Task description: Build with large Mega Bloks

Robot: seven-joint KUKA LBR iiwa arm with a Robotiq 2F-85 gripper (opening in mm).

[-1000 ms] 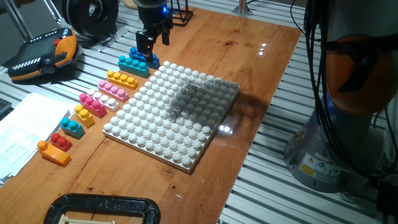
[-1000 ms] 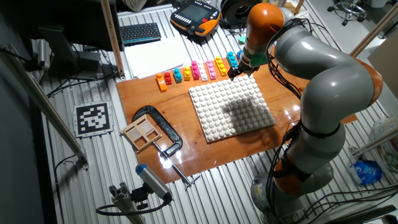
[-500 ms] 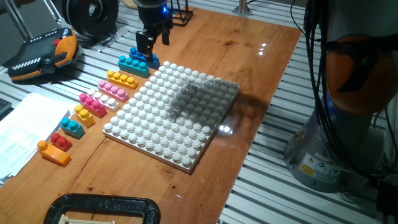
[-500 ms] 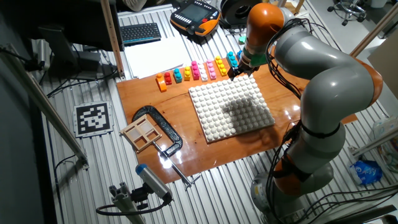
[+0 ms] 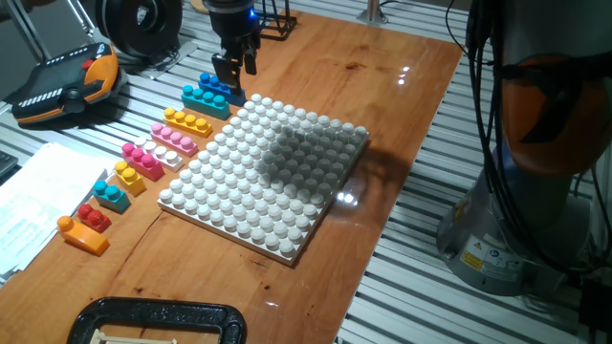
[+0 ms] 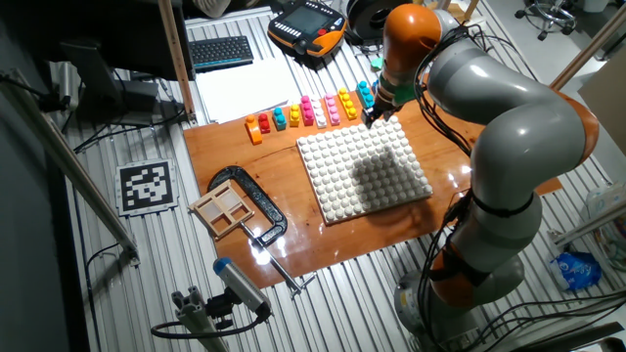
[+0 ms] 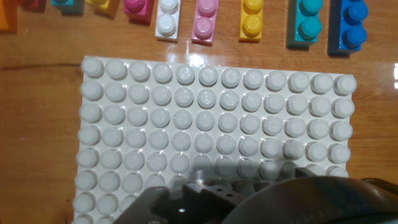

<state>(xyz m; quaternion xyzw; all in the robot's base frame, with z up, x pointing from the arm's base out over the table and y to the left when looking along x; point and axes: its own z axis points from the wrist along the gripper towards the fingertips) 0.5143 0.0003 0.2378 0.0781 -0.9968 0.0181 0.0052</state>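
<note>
On the left of the wooden bench [image 5: 316, 57], the chunky plastic Mega Bloks run in a row from the orange brick [image 5: 82, 235] nearest, past red [image 5: 94, 216], small cyan [image 5: 112, 195], yellow [image 5: 128, 177], magenta [image 5: 142, 160], white [image 5: 164, 154], pink [image 5: 174, 138] and a second yellow [image 5: 188, 121], to the long cyan brick [image 5: 206, 99] and the dark blue brick [image 5: 216, 86] at the far end. The black two-finger gripper [image 5: 234, 67] hangs high over the white studded baseplate, fingers a little apart and holding nothing.

The likely slip is a descent off-centre on the dark blue brick: a finger could land on the studs, or nudge the cyan neighbour lying just beside, since the gaps between bricks are narrow.

To the right, the white studded baseplate [image 5: 268, 177] is bare, with open wood beyond it up to the bench's right edge.
</note>
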